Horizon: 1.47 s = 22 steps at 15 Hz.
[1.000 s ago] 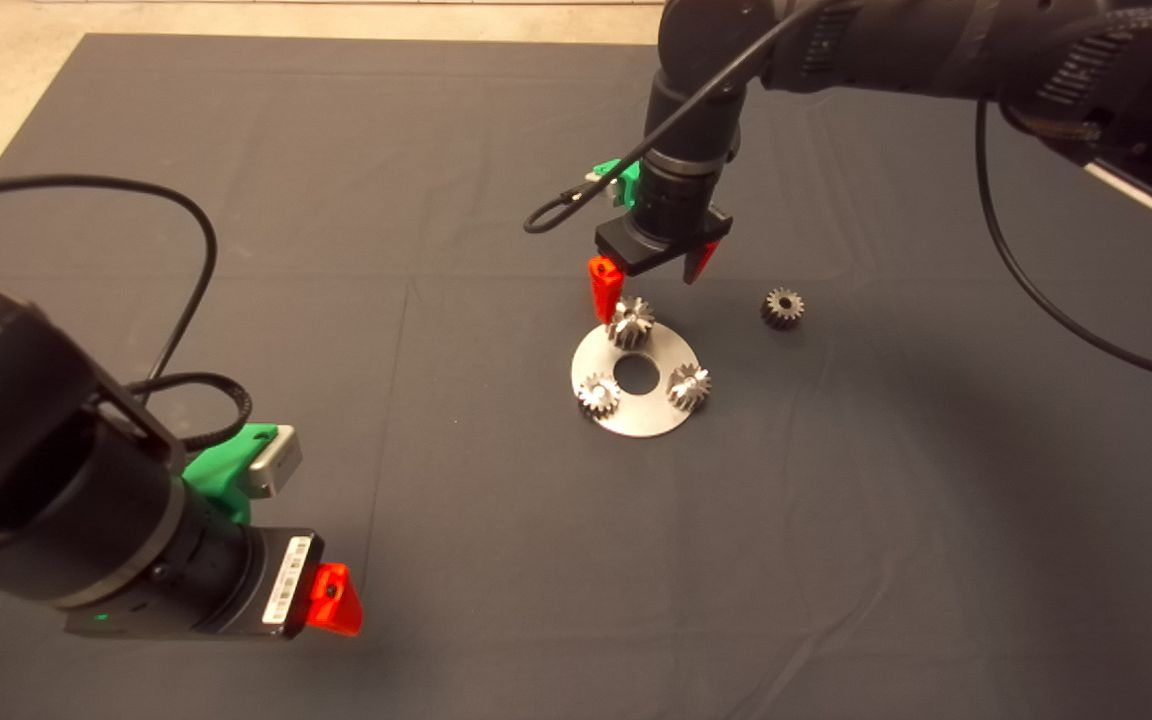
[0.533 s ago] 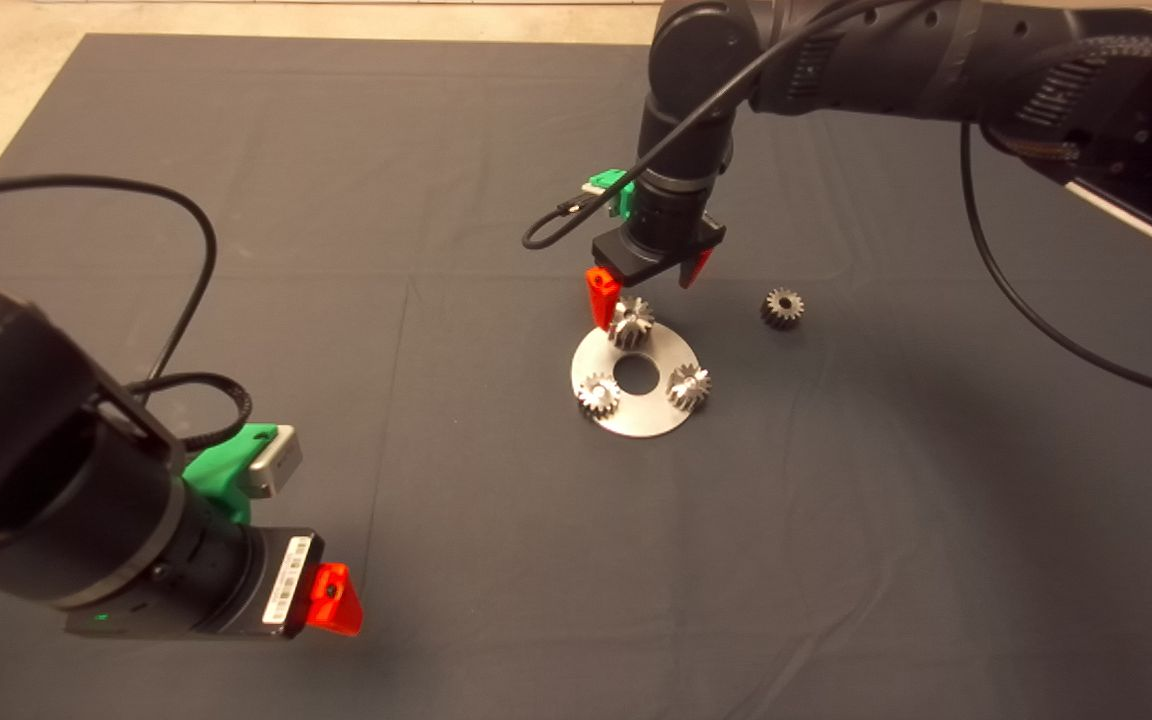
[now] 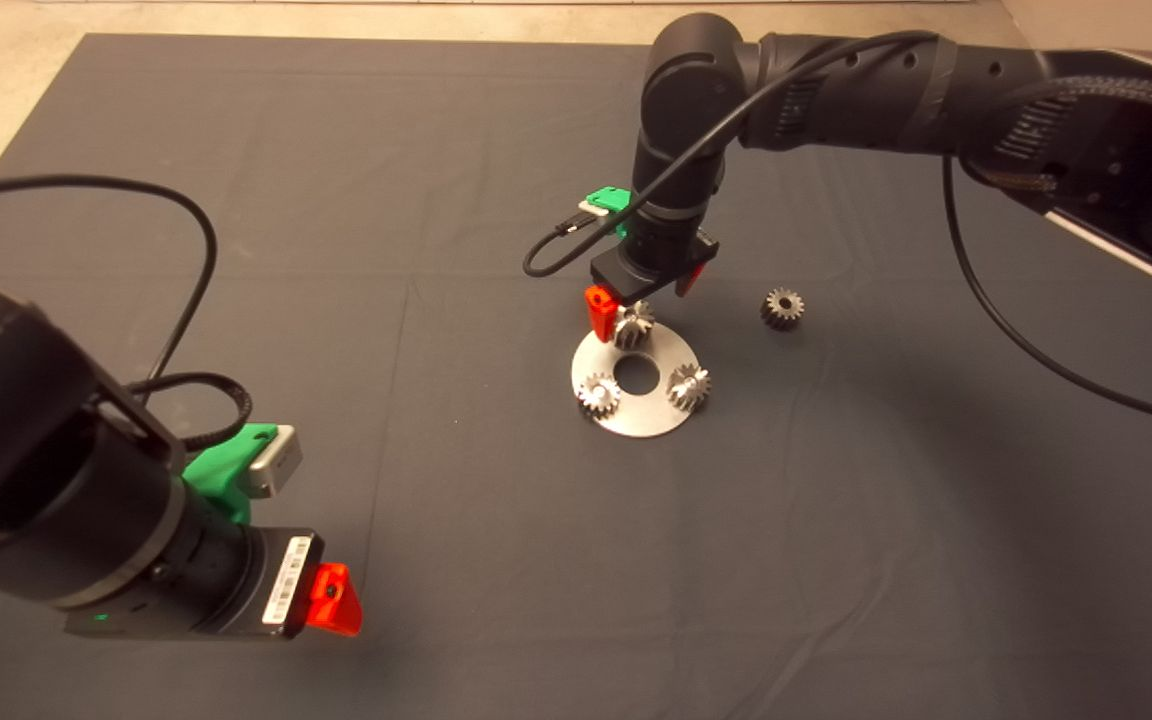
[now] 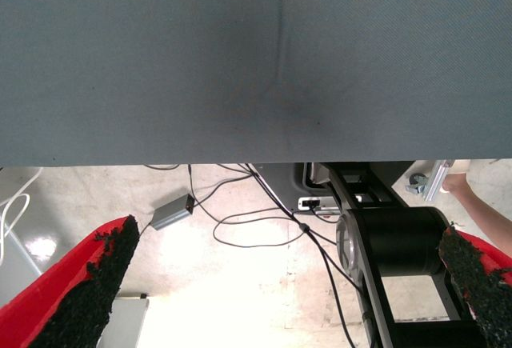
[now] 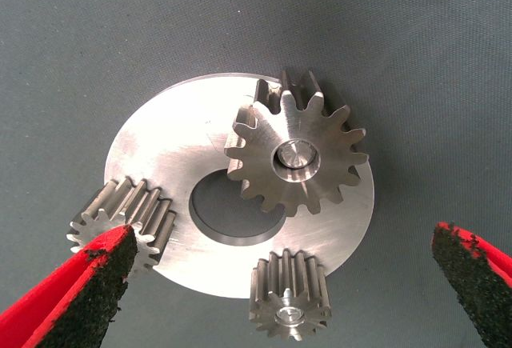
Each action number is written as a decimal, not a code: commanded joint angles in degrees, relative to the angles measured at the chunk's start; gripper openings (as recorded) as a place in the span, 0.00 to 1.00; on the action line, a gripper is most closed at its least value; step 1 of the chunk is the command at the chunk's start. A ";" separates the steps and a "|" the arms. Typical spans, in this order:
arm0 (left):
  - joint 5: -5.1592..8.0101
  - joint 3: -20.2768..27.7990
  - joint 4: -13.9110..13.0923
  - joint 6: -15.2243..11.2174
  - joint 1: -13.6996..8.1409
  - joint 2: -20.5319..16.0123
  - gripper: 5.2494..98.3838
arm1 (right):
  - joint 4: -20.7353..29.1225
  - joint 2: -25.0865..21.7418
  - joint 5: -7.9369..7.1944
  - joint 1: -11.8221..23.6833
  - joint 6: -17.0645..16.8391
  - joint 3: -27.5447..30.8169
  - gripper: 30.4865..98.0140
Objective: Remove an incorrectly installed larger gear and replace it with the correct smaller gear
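Note:
The larger gear (image 3: 633, 325) with flared shiny teeth sits on a peg at the far side of the round steel plate (image 3: 641, 418). It also shows in the right wrist view (image 5: 298, 152). My right gripper (image 3: 643, 296) is open and hangs just above it, one red finger on each side, not touching. In the right wrist view the gripper (image 5: 284, 236) shows its pads (image 5: 88, 292) wide apart. The smaller dark-grey gear (image 3: 782, 308) lies on the mat to the right of the plate. My left gripper (image 3: 331, 598) is parked at the lower left, open and empty (image 4: 280, 292).
Two shiny small gears (image 3: 598, 394) (image 3: 688, 386) stand on the near half of the plate, around its centre hole (image 3: 639, 375). A black cable (image 3: 546, 235) loops left of the right wrist. The left wrist view shows the floor with cables (image 4: 256, 228) beyond the mat edge.
My right gripper has come down and slightly forward onto the larger gear, its fingers now beside it. The gears and the left arm have not moved.

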 commanded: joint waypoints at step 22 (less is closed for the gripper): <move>3.71 0.90 -0.76 -0.29 -0.90 -0.25 0.99 | -9.72 0.11 -4.02 -3.29 -0.21 0.37 1.00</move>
